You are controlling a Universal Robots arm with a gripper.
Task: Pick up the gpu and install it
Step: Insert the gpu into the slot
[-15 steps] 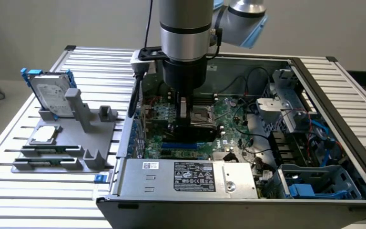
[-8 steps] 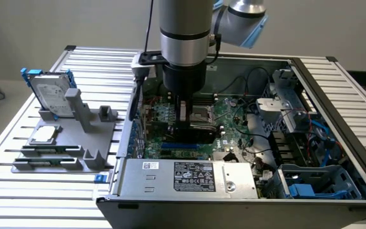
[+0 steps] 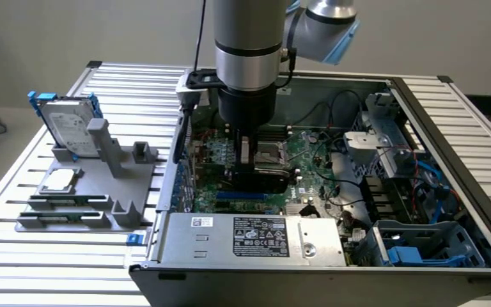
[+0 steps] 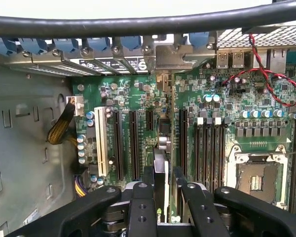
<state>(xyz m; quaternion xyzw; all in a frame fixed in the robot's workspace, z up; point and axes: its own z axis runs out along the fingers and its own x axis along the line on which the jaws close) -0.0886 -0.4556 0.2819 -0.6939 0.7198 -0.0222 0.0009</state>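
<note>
In the exterior view the arm reaches straight down into an open computer case [image 3: 481, 203] that lies on the table [image 3: 58, 268]. Its pincer [image 3: 247, 157] is clamped on the graphics card [image 3: 261, 179], which hangs upright and low over the green main board [image 3: 314, 150], close to a blue slot; I cannot tell whether its lower edge has entered the slot. A hard drive [image 3: 62, 121] stands in a grey holder well apart on the exterior view's left, and a grey power-supply box [image 3: 254, 235] sits at the near end of the case. In the wrist view the pincer [image 4: 163, 202] grips the graphics card [image 4: 161, 170] edge-on between its black fingers [image 4: 140, 207], one on each flat face, with the card running out over the main board [image 4: 246, 98] beside a row of long dark slots [image 4: 119, 143]. The card looks light and stiff but fragile. I judge that the flat shroud is the safe place to hold it, squeezing gently, keeping off the bare board and its contact edge, and keeping it from tilting.
</note>
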